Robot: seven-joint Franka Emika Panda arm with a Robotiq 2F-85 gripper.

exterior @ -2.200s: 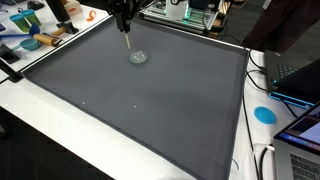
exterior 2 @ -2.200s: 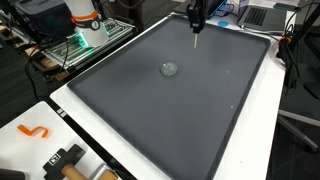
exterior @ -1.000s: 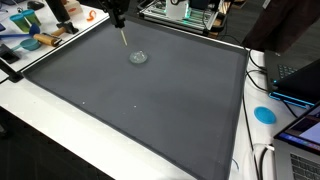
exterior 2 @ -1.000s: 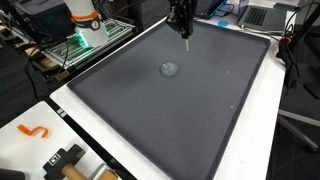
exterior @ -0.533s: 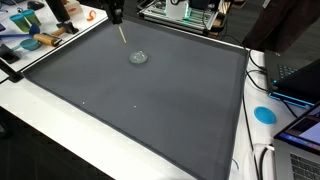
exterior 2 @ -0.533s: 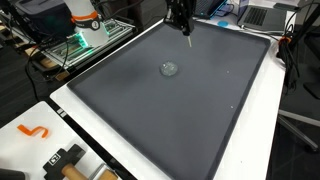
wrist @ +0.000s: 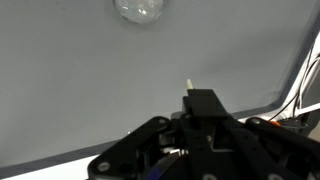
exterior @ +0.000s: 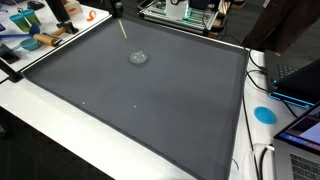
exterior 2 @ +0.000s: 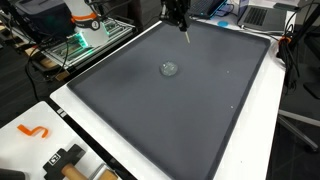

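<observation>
My gripper [exterior: 119, 14] is raised above the far edge of a dark grey mat [exterior: 150, 115] and is shut on a thin pale stick [exterior: 123, 30] that points down at a slant. It shows in both exterior views, with the gripper [exterior 2: 181, 20] and the stick [exterior 2: 186, 32] high over the mat [exterior 2: 170, 120]. A small clear round lid-like object [exterior: 138, 57] lies on the mat, apart from the stick. In the wrist view the shut fingers [wrist: 200, 100] hold the stick [wrist: 189, 85], and the round object [wrist: 140, 8] is at the top edge.
The mat covers a white table [exterior: 60, 130]. A blue disc [exterior: 264, 114] and laptops [exterior: 300, 80] sit at one side. Small items [exterior: 35, 40] lie beyond a corner. An orange hook [exterior 2: 33, 130], a black tool [exterior 2: 65, 160] and a wire rack [exterior 2: 85, 45] are nearby.
The gripper with the stick has risen and moved away from the round object toward the mat's far edge. The round object has not moved.
</observation>
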